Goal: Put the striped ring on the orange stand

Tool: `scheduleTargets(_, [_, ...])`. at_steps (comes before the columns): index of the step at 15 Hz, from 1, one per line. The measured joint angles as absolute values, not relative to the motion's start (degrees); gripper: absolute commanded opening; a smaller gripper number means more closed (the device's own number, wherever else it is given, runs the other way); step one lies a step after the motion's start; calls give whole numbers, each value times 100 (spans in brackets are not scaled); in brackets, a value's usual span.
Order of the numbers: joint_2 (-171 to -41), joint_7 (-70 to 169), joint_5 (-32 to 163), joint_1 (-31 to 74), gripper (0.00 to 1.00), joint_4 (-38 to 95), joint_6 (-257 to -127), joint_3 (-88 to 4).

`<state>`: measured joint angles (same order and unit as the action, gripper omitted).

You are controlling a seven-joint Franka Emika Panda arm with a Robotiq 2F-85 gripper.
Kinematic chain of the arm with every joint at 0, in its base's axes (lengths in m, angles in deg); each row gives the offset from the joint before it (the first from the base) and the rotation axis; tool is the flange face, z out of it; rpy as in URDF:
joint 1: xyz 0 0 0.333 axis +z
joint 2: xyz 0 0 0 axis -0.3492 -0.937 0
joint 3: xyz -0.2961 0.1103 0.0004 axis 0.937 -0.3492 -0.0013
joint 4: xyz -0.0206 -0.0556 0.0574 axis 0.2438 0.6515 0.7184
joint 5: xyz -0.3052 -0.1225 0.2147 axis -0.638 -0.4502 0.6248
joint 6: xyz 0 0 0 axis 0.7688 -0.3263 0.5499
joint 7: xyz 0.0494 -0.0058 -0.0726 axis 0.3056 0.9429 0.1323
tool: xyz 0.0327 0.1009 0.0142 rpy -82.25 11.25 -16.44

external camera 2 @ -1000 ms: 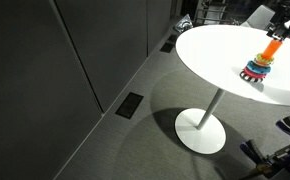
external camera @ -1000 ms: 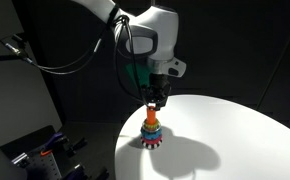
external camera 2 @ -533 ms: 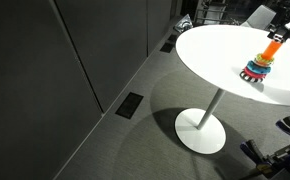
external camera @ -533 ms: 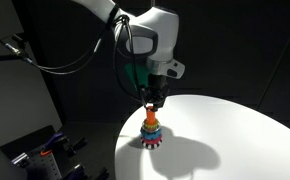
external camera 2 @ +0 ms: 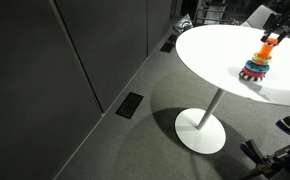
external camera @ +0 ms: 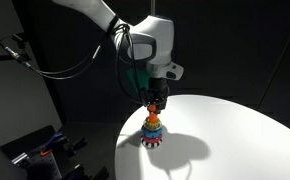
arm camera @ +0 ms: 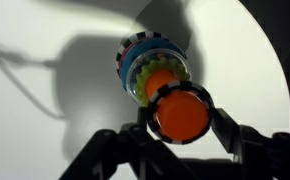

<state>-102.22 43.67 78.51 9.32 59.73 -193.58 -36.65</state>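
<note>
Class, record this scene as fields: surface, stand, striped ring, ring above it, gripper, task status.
surface: white round table
stand: orange, upright, centre of the ring stack
striped ring: bottom of stack
ring above: red ring
gripper: fingers closed on a striped ring at the stand's top
task status: striped ring appears to be on the stand already

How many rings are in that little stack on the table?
4 that I can tell, stacked on the table: the striped ring lowest, a teal and a red ring on it, a yellow-green ring above. The gripper, closed on a striped ring at the top of the orange peg, may hide more.
</note>
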Motion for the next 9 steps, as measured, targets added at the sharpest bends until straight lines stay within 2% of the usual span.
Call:
scheduleTargets(1, [-10254, 4425, 7802, 966, 56, 5978, -19412, -3666])
scheduleTargets(2, [-10275, 4484, 7754, 995, 92, 5981, -19453, -3666])
scheduleTargets(5, [-10292, 4569, 7686, 1051, 100, 5990, -19469, -3666])
scheduleTargets(9, [-10283, 4572, 7681, 1058, 100, 5994, -19455, -3660])
